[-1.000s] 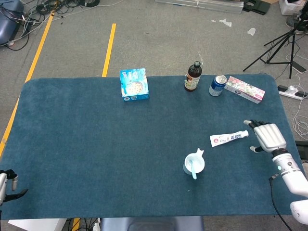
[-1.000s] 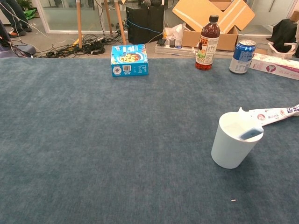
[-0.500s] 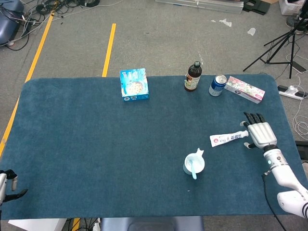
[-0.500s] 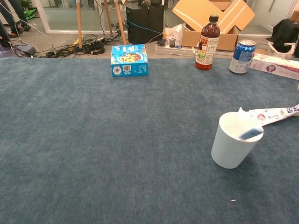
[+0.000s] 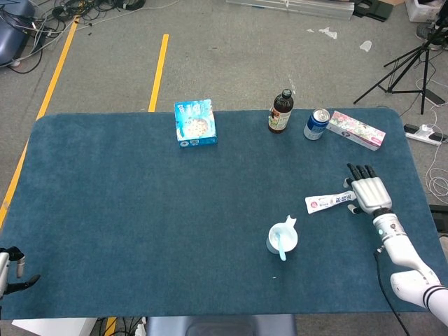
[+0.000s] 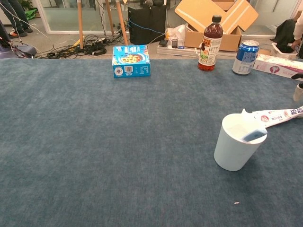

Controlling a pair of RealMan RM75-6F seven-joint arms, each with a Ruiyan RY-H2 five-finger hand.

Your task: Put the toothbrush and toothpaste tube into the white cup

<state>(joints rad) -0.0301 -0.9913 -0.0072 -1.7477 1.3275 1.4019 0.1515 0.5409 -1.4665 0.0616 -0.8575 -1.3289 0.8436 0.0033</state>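
Observation:
The white cup [image 5: 282,239] [image 6: 235,142] stands upright at the table's right middle, with a pale blue toothbrush [image 5: 281,246] [image 6: 254,135] leaning inside it. The white toothpaste tube [image 5: 329,202] [image 6: 278,115] lies flat just right of the cup. My right hand [image 5: 367,192] hovers at the tube's cap end, fingers spread and extended, palm down, holding nothing; only its edge [image 6: 298,90] shows in the chest view. My left hand [image 5: 10,269] sits at the table's front left corner, barely in view.
Along the far edge stand a blue box [image 5: 195,122], a brown bottle [image 5: 280,112], a blue can [image 5: 316,124] and a long flat carton [image 5: 355,129]. The table's right edge [image 5: 421,182] runs close to my right hand.
My right hand has moved left and away from me, from beside the tube's cap to over its end. The tube, cup and left hand have not moved.

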